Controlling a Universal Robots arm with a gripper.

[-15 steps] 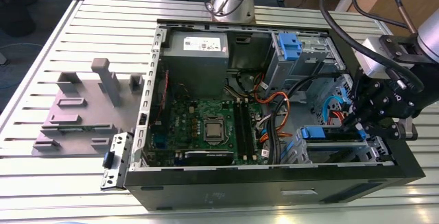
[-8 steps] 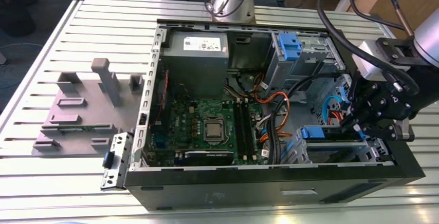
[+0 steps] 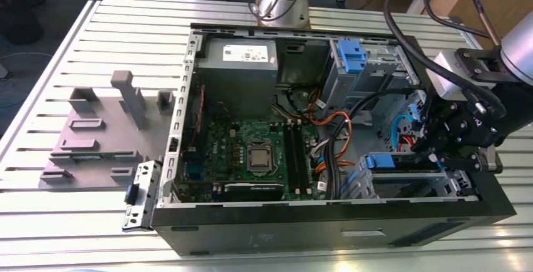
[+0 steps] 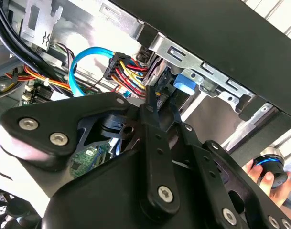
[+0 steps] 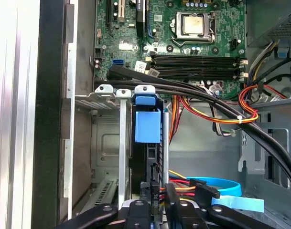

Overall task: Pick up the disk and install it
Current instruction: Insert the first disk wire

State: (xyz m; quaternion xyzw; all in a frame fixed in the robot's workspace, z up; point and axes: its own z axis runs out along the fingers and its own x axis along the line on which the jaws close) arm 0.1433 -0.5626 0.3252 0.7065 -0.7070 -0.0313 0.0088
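An open computer case (image 3: 333, 222) lies on its side on a slatted metal table (image 3: 50, 222), its green circuit board (image 3: 249, 153) and grey power supply box (image 3: 237, 66) exposed, as the robot arm's black gripper (image 3: 433, 160) reaches into the corner of the case on the exterior view's right. The disk (image 3: 379, 160) stands on edge in a metal drive bay in that corner, its blue plastic tab facing the circuit board. In the first wrist view the disk (image 5: 147, 126) sits between the bay's upright metal dividers, with the gripper (image 5: 156, 202) at its near end, beside a black plug and a bundle of red, yellow and orange wires (image 5: 245, 107). The second wrist view shows the gripper (image 4: 162, 102) close against the disk (image 4: 183, 83) under the case's dark wall, next to a looping light-blue cable (image 4: 76, 67). The tool is slightly open; whether it has hold of the disk cannot be told. A person's hand (image 4: 260, 174) holds a blue-ringed knob just outside the case. A grey moulded fixture (image 3: 100, 128) rests on the table at the exterior view's left.
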